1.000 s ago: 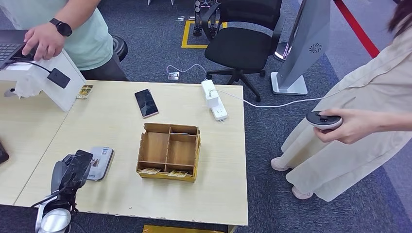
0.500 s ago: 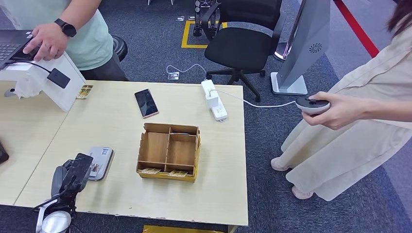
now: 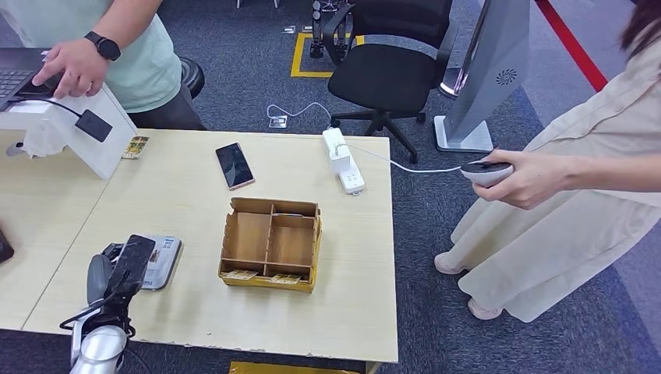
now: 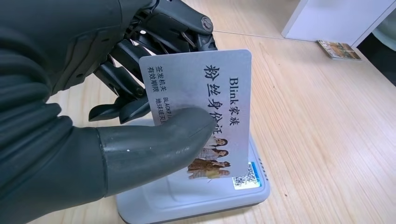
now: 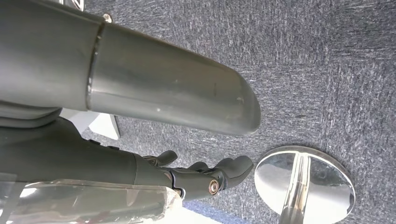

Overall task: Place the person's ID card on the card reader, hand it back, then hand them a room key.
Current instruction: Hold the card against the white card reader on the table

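Observation:
My left hand (image 3: 118, 274) hovers over the near left part of the table (image 3: 187, 202), just above the grey card reader (image 3: 162, 261). It pinches the person's ID card (image 4: 212, 100) between thumb and fingers. The silver card, with printed text and a small photo, is held upright over the reader (image 4: 201, 203) and not lying on it. My right hand (image 5: 196, 175) hangs beside my body over the carpet, holding nothing, fingers loosely apart. Room key cards (image 3: 242, 274) sit in the front slots of a brown cardboard tray (image 3: 270, 241) at the table's middle.
A person at the right holds a round grey device (image 3: 485, 172) out toward the table's edge. Another person at the far left rests a hand (image 3: 72, 66) on a laptop above a white stand (image 3: 74, 128). A phone (image 3: 235, 165) and a power strip (image 3: 343, 160) lie at the back.
The person on the right has moved the round device left, toward the table. My left hand has shifted slightly with the card, staying above the reader.

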Action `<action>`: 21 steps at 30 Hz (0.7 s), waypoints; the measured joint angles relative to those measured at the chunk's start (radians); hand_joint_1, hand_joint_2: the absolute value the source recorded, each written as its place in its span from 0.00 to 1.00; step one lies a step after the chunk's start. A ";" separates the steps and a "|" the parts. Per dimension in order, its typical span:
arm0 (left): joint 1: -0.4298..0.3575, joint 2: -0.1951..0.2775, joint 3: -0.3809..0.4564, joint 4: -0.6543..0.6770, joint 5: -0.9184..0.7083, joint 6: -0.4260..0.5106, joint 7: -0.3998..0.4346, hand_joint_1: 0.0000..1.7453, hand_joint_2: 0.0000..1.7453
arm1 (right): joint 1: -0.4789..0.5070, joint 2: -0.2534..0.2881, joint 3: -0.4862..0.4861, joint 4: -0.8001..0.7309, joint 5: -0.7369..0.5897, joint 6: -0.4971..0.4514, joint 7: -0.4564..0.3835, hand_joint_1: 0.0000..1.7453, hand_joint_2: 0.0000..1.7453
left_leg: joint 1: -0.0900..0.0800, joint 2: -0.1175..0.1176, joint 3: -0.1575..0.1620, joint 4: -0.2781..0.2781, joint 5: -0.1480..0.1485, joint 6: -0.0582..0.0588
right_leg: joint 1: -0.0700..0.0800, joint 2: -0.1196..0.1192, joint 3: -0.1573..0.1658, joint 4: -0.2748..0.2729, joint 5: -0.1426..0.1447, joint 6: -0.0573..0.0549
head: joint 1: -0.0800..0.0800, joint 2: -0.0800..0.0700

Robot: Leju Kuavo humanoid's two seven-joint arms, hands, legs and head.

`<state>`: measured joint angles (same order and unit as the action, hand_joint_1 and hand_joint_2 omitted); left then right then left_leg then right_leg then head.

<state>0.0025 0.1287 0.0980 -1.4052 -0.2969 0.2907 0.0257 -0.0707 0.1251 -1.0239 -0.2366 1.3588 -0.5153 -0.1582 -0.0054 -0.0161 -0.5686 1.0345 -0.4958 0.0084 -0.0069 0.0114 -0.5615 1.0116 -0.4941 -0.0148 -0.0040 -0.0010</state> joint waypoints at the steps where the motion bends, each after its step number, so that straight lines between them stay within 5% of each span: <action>1: -0.002 -0.001 0.000 0.001 -0.002 0.001 0.000 1.00 1.00 | 0.000 0.000 0.000 0.000 0.000 0.000 0.000 0.00 0.00 | 0.000 0.000 0.000 0.000 0.000 0.000 | 0.000 0.000 0.000 0.000 0.000 0.000 | 0.000 0.000; 21: -0.034 -0.005 0.000 0.098 -0.187 0.032 0.084 1.00 1.00 | -0.004 0.000 0.000 0.003 -0.006 0.004 0.002 0.00 0.00 | 0.000 0.000 0.000 0.000 0.000 0.000 | 0.000 0.000 0.000 0.000 0.000 0.000 | 0.000 0.000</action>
<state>-0.0318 0.1237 0.0980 -1.3075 -0.4841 0.3231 0.1101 -0.0747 0.1251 -1.0239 -0.2333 1.3527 -0.5108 -0.1564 -0.0054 -0.0161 -0.5685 1.0345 -0.4958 0.0084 -0.0070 0.0112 -0.5611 1.0116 -0.4941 -0.0148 -0.0041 -0.0010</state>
